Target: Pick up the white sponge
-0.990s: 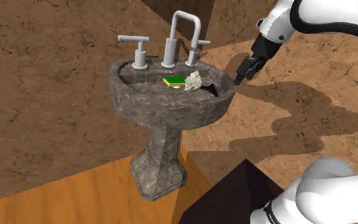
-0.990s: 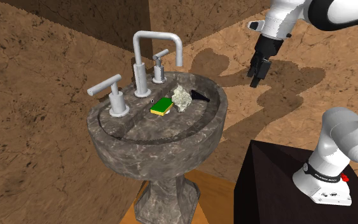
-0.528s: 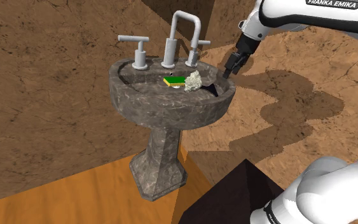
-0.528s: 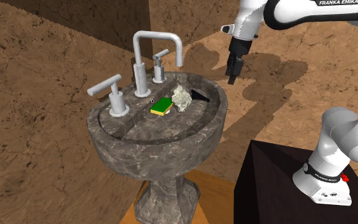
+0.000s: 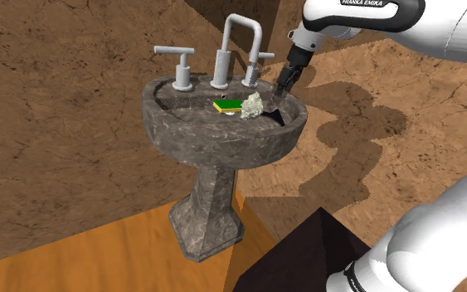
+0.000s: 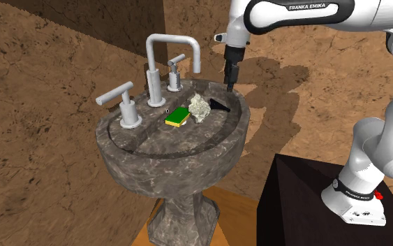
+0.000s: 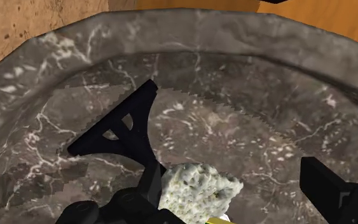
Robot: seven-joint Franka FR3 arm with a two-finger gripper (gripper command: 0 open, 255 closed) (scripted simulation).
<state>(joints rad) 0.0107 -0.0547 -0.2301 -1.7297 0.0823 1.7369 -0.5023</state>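
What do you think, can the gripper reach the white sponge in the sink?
Probably yes. The open gripper hangs above the sink, and the sponge lies bare just below it. A black tool lies close beside the sponge, so a finger might bump it.

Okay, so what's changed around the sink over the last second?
The arm swung in from the shoulder view's right, carrying the open gripper to just above the rim of the sink, near the white sponge. Nothing was taken hold of. The white sponge, the green and yellow sponge and the black tool lie where they were in the basin.
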